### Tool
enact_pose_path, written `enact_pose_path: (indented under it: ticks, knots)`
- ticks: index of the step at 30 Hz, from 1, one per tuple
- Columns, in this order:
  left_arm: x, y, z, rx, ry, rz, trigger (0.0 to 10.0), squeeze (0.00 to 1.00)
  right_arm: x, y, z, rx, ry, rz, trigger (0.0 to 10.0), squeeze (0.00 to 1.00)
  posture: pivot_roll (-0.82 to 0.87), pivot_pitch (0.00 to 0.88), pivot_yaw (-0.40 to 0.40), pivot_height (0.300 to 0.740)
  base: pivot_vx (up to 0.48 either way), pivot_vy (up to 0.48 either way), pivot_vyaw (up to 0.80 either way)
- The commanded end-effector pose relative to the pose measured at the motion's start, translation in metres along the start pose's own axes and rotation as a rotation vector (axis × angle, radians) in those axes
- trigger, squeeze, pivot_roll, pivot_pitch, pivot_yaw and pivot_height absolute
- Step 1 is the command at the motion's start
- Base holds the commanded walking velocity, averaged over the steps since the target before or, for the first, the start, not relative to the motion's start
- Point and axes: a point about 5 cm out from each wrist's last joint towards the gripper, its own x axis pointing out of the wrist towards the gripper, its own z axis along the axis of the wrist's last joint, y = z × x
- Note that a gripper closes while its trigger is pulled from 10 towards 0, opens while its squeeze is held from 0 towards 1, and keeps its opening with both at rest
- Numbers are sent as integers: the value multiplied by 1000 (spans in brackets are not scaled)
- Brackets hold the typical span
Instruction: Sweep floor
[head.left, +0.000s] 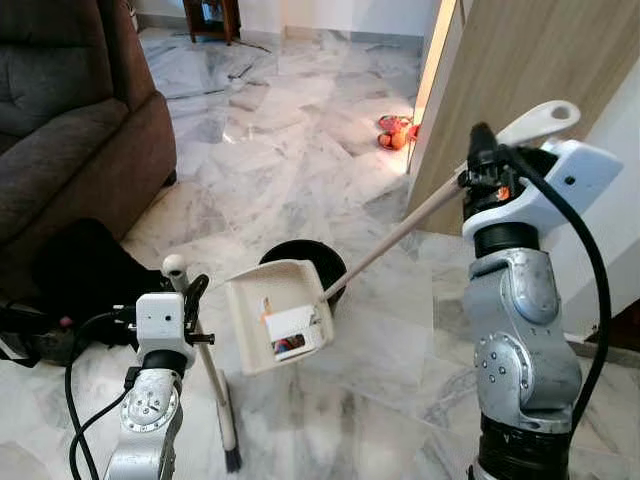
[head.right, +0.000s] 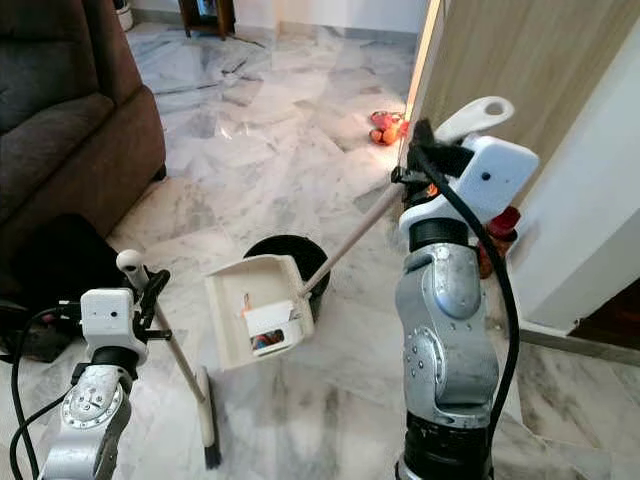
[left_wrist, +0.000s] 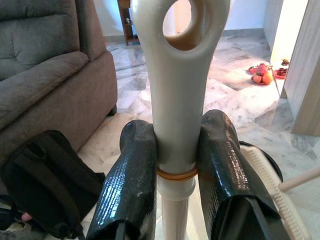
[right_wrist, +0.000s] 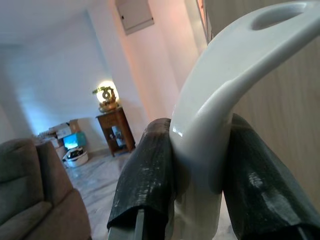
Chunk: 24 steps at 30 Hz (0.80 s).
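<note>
Dustpan (head.left: 278, 312) hangs off the far end of its long handle (head.left: 395, 235), lifted clear of the floor, mouth tilted up, with bits of paper and debris inside. Right gripper (right_wrist: 200, 165) has both fingers (right_wrist: 147, 175) clamped on the curved loop end of that handle. From those jaws the handle's long axis runs down and away toward the robot's left, so the pan sits well below and forward of them. Directly under and just behind the pan is a black round bin (head.left: 310, 262) on the floor; the pan overlaps its rim in the head views, so the load looks about ready to tip in. Judgement: the next move turns on rotating the handle so the pan mouth faces down over the bin, and the right arm is the only one that can do it.

Left gripper (left_wrist: 175, 165) is shut on the broom handle (left_wrist: 177, 90) just below its hang hole. Broom stands near upright, shaft running straight down from the jaws to the brush head (head.left: 230, 455) on the floor, beside the pan but apart from it.

Floor (head.left: 300, 130) is glossy white-grey marble, slick, reflective. Brown sofa (head.left: 70, 120) and a black backpack (head.left: 75, 275) lie on the left side, wooden door panel (head.left: 520, 70) on the right, small orange-red items (head.left: 395, 130) on the floor by the door edge.
</note>
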Motion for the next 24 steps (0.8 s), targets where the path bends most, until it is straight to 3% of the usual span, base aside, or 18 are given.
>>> enact_pose_path:
  ticks: [1,17,24]
  knots:
    - [2,3,9,14,-52,12,10000,0,3,5,16,34,-97,6,10000,0,100,94,-10,740,0,0,0]
    - [-1,2,8,36,-45,-6,10000,0,0,7,13,62,-116,5,10000,0,107,71,-9,740,0,0,0]
    - [-2,2,7,36,-43,-6,10000,0,0,7,10,61,-106,6,10000,0,106,64,-9,740,254,0,0]
